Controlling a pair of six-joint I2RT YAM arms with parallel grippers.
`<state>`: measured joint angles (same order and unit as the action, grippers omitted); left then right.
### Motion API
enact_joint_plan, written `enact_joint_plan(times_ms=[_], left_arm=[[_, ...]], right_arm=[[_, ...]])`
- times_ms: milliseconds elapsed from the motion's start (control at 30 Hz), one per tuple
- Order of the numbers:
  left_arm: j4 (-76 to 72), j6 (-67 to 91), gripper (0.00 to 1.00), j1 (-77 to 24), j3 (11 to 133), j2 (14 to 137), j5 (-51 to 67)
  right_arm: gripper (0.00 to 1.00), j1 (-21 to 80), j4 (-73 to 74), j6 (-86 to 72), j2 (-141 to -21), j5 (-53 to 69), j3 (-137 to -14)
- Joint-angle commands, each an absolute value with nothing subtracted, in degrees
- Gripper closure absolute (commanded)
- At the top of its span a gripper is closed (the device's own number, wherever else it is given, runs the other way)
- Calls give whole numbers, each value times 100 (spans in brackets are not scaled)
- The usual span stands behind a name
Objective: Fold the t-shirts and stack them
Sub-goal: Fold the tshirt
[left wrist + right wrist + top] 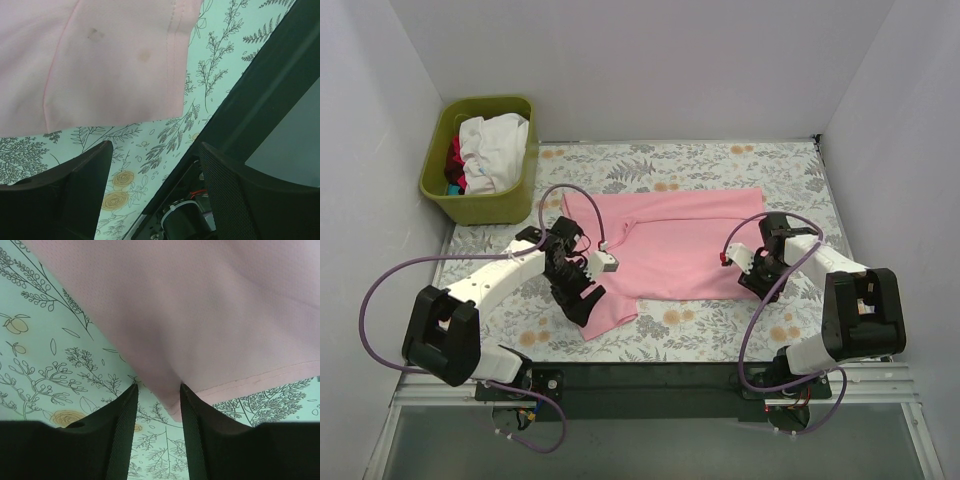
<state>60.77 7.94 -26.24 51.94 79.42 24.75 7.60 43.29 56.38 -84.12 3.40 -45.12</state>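
Note:
A pink t-shirt [670, 245] lies partly folded on the floral table, with one flap reaching toward the near left. My left gripper [582, 295] hovers over that flap's near edge. In the left wrist view the gripper [155, 147] is open and empty, and the shirt's hemmed edge [100, 65] lies just beyond the fingertips. My right gripper [752, 278] is at the shirt's near right edge. In the right wrist view it [158, 387] is open, with a corner of the pink shirt [210, 315] reaching into the gap between the fingers.
A green bin [480, 205] holding more clothes [492, 145] stands at the back left. The floral tablecloth [720, 160] covers the table. The black front rail [260, 95] runs close to the left gripper. White walls close in on three sides.

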Motion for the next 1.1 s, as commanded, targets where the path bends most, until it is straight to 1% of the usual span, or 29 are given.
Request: enact_joint_plan(times_ms=[0, 33, 133, 167, 233, 267, 333, 500, 667, 700, 733, 800, 833, 867, 933, 967, 1067], left_arm=[[5898, 870, 31, -2751, 5089, 7699, 2400], [5871, 879, 31, -2838, 5089, 7699, 2365], [5696, 975, 31, -3066, 4958, 7673, 2207], [5643, 1002, 31, -3128, 4914, 7664, 2163], [5502, 1072, 31, -3277, 4825, 7664, 2092], [5458, 1098, 31, -3313, 4790, 7673, 1996], [5292, 1169, 32, -3392, 4694, 7708, 1899], [4686, 1213, 40, -3568, 4430, 7839, 1267], [4220, 1011, 46, -3744, 4167, 7989, 853], [4132, 985, 49, -3770, 4105, 8007, 722], [4053, 967, 56, -3814, 4026, 8024, 642], [3903, 879, 66, -3876, 3832, 8042, 519], [3911, 870, 78, -3885, 3789, 8042, 492], [3920, 861, 87, -3893, 3779, 8025, 501], [4086, 966, 98, -3911, 3840, 7902, 588], [4165, 1028, 100, -3911, 3893, 7849, 641], [4682, 1134, 100, -3902, 4270, 7603, 756]], right_arm=[[55, 791, 4078, 5792, -8279, 194, -4307], [57, 791, 4026, 5801, -8262, 167, -4263], [67, 791, 3902, 5783, -8253, 97, -4166], [73, 800, 3876, 5775, -8279, 88, -4192], [79, 791, 3867, 5731, -8306, 88, -4227], [85, 791, 3867, 5713, -8332, 70, -4245], [91, 800, 3876, 5695, -8341, 53, -4289], [98, 791, 3876, 5634, -8402, 53, -4377], [99, 791, 3876, 5625, -8420, 26, -4386], [99, 791, 3876, 5625, -8429, 26, -4394], [99, 791, 3885, 5625, -8429, 26, -4421], [99, 791, 3893, 5607, -8411, 35, -4430], [99, 791, 3894, 5616, -8394, 44, -4438], [99, 800, 3902, 5599, -8385, 44, -4438], [99, 800, 3929, 5607, -8332, 27, -4430], [99, 800, 3937, 5599, -8315, 26, -4464], [99, 800, 4016, 5572, -8201, 26, -4526]])
